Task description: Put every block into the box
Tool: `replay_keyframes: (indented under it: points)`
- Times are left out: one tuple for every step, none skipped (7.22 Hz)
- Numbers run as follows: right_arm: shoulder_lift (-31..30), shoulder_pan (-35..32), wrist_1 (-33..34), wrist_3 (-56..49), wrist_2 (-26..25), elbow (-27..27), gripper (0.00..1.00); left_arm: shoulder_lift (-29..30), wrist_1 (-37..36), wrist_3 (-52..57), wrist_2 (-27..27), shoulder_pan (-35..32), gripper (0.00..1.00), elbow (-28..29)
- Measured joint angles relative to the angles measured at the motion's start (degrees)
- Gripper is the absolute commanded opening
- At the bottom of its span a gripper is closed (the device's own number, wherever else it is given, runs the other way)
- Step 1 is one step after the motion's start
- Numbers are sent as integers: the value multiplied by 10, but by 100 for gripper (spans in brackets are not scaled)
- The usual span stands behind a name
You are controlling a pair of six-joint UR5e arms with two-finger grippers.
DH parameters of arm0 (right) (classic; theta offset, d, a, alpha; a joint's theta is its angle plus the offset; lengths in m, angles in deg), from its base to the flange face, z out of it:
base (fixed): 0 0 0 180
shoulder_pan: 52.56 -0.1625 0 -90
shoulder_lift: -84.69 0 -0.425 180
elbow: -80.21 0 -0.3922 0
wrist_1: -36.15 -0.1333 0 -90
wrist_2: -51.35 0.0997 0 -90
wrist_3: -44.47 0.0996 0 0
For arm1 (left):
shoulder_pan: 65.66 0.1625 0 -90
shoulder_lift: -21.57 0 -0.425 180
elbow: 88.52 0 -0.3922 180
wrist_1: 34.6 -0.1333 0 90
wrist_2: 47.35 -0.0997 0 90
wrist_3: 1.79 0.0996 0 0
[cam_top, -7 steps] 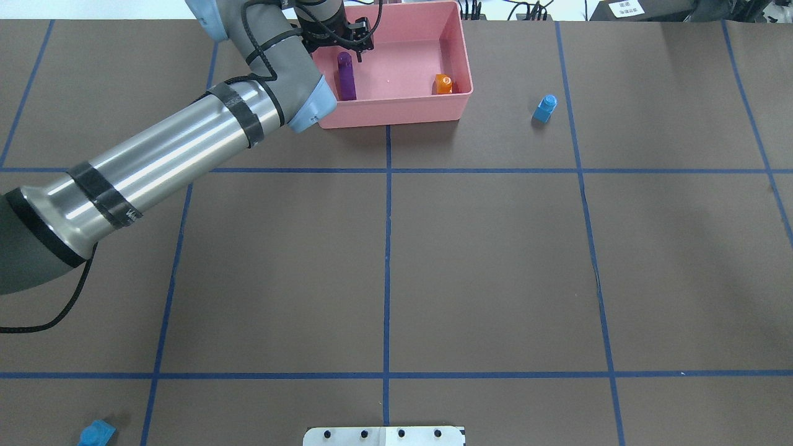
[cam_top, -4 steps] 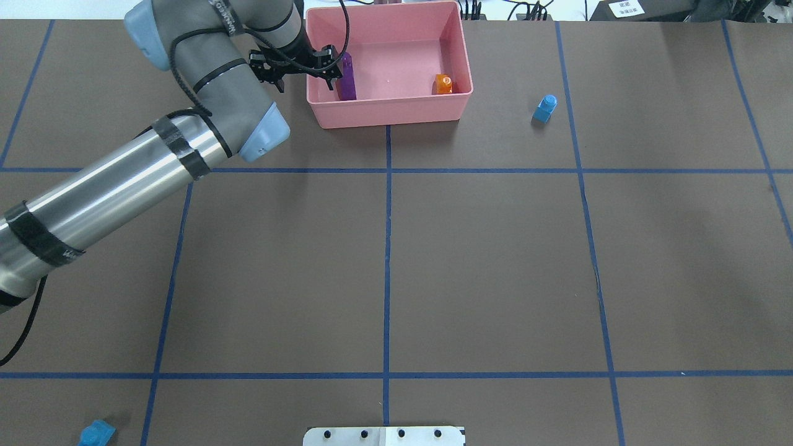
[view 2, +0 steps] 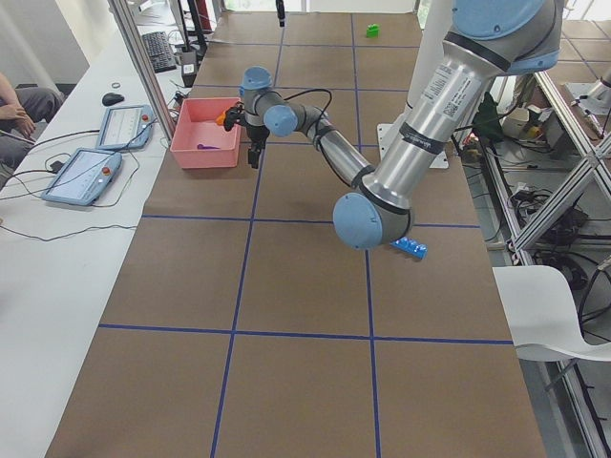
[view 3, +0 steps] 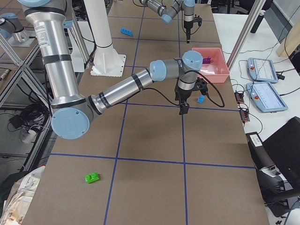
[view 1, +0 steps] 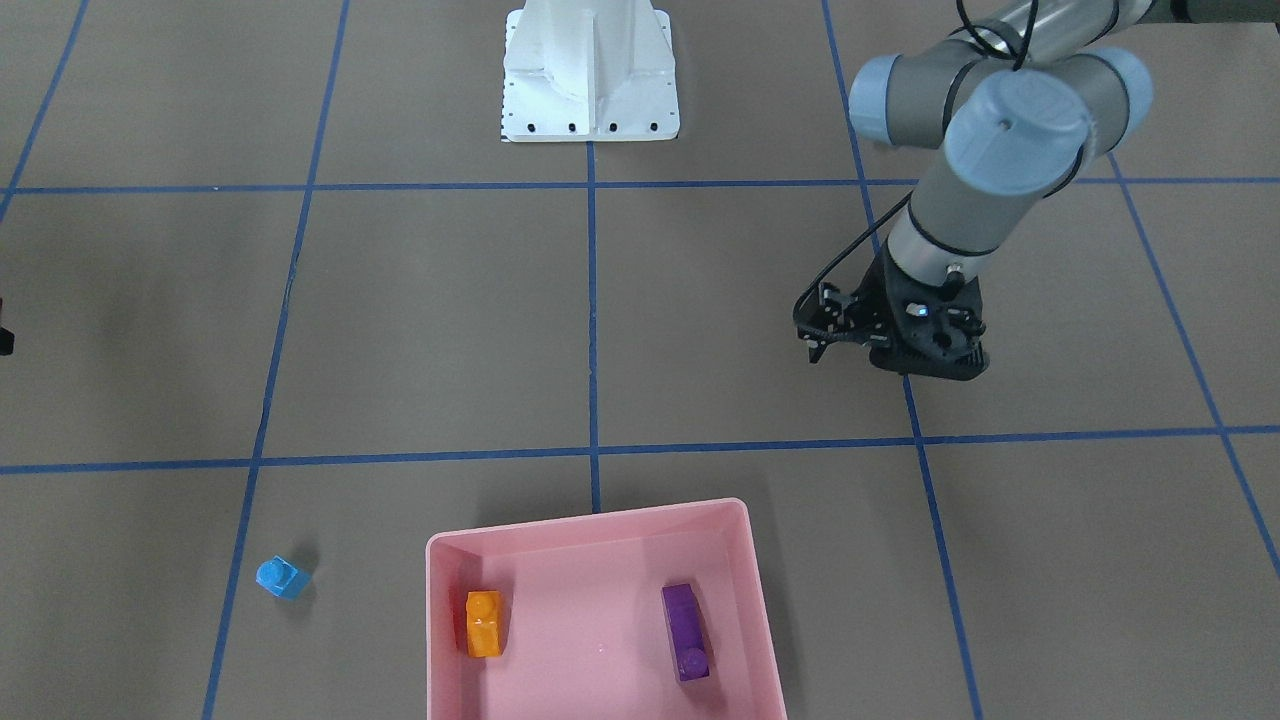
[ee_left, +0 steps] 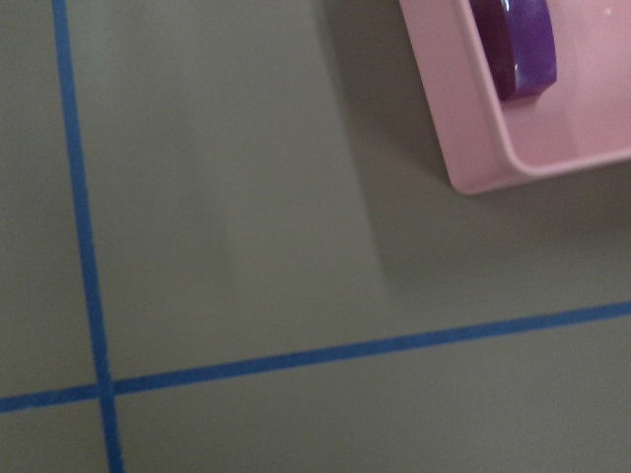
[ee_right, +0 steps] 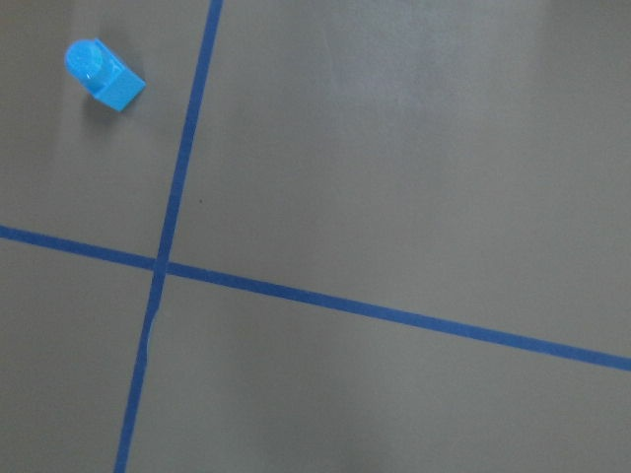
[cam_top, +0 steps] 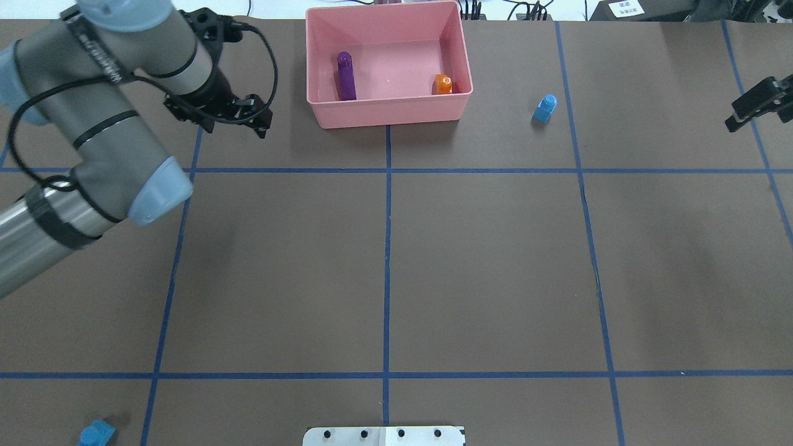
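Observation:
The pink box (cam_top: 390, 118) sits at the table's far middle, but at the near middle in the front view (view 1: 590, 525). In it lie the purple block (cam_top: 346, 75) (view 1: 686, 632) (ee_left: 518, 44) and the orange block (cam_top: 443, 84) (view 1: 484, 623). The small blue block (cam_top: 544, 108) (view 1: 282, 578) (ee_right: 104, 75) stands right of the box. The long blue block (cam_top: 96, 432) (view 2: 412, 248) lies at the near left. The green block (view 3: 92, 177) lies far off on the right. My left gripper (cam_top: 237, 127) (view 1: 905, 365) is open and empty, left of the box. My right gripper (cam_top: 734, 122) shows at the right edge; it is open and empty.
The white robot base (cam_top: 384, 436) (view 1: 590, 70) stands at the near middle edge. Blue tape lines divide the brown table into squares. Tablets (view 2: 81, 174) lie on a side desk beyond the box.
My left gripper has drawn back out of the box, leftward and toward the robot, leaving the purple block inside. My right gripper has come into view at the right edge.

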Motion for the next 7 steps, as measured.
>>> replay_keyframes:
  points:
    - [27, 16, -22, 49, -3, 34, 98, -80, -9, 52, 2, -3, 100, -81]
    - [52, 36, -29, 106, -14, 58, 99, -155, -11, 110, 4, -12, 100, -141]
    - [76, 60, -35, 171, -37, 77, 99, -213, -11, 156, 9, -24, 100, -181]
    - [92, 88, -58, 247, -67, 96, 99, -243, -10, 179, 16, -34, 100, -200]
    - [107, 117, -109, 323, -95, 128, 99, -255, -9, 188, 21, -40, 100, -206]
    - [131, 139, -158, 383, -115, 175, 99, -258, -9, 190, 23, -42, 100, -207]
    - [166, 156, -187, 422, -136, 227, 99, -259, -9, 190, 24, -43, 100, -207]
